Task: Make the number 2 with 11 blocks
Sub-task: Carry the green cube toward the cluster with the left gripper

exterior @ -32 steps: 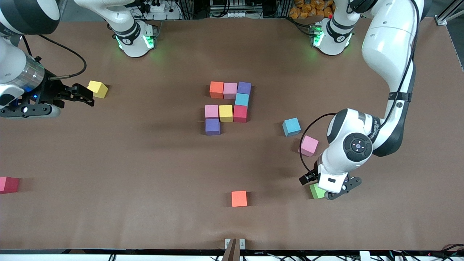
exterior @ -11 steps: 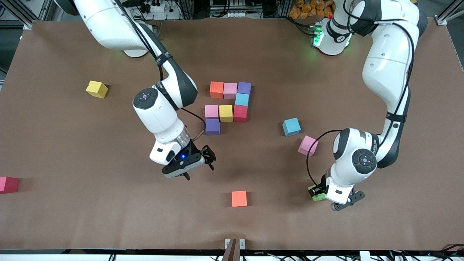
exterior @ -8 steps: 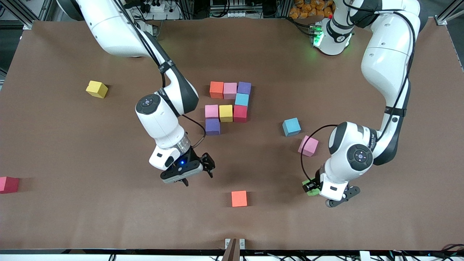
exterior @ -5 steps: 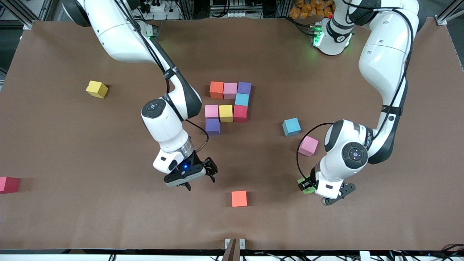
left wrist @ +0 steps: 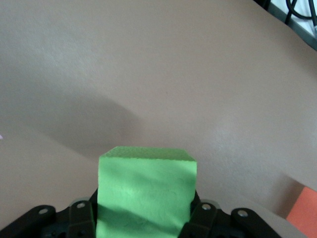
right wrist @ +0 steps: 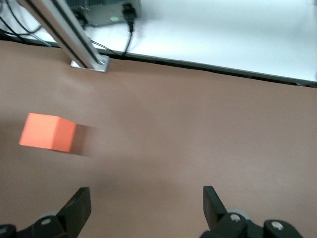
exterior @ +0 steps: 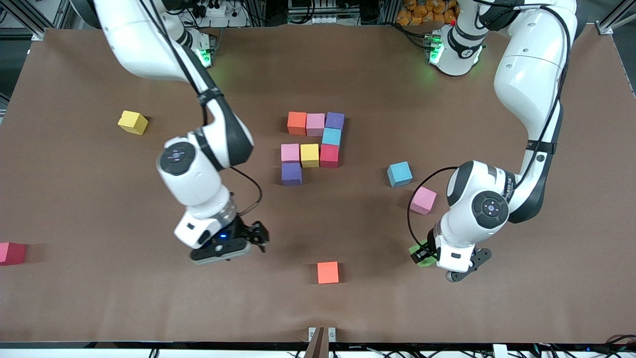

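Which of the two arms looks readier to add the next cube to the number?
The left: its gripper already holds the green cube. The right gripper hangs empty, jaws open, over bare table.

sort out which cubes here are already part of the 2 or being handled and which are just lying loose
In the job:
- partly built number 2, eight cubes touching
- green cube held off the table by the left gripper
- right gripper, open, over bare table

Lying loose:
- light blue cube
- pink cube
- orange cube
- yellow cube
- red cube
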{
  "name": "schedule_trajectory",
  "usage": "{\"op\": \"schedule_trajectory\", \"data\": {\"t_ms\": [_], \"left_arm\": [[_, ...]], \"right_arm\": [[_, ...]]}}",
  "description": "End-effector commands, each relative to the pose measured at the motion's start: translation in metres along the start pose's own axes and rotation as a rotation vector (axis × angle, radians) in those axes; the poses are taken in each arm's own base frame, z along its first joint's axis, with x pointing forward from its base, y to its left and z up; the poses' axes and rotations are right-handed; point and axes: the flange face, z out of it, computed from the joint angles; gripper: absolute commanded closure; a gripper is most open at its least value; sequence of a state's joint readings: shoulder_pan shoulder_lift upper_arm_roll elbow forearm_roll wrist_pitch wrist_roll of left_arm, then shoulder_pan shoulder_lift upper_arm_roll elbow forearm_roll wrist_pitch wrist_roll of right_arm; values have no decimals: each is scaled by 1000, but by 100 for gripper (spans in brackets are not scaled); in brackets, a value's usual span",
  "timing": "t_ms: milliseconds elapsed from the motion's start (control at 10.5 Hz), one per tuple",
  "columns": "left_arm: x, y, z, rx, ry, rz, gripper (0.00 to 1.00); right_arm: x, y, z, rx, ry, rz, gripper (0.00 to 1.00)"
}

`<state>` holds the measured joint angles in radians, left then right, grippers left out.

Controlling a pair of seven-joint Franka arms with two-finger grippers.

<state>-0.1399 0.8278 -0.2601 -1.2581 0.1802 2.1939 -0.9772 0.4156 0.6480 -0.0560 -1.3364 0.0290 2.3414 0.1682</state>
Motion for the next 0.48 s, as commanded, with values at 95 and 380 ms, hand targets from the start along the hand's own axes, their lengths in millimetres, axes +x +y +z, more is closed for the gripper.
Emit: {"op": "schedule_trajectory", "data": {"t_ms": [95, 380], "left_arm": [[-74, 47, 3, 12, -23, 34, 100], [-133, 82, 10, 4, -28, 33, 100]], "right_arm": [[-31, 75, -30, -33, -140, 47, 0], [-45, 146, -60, -85, -196, 127, 0]]}}
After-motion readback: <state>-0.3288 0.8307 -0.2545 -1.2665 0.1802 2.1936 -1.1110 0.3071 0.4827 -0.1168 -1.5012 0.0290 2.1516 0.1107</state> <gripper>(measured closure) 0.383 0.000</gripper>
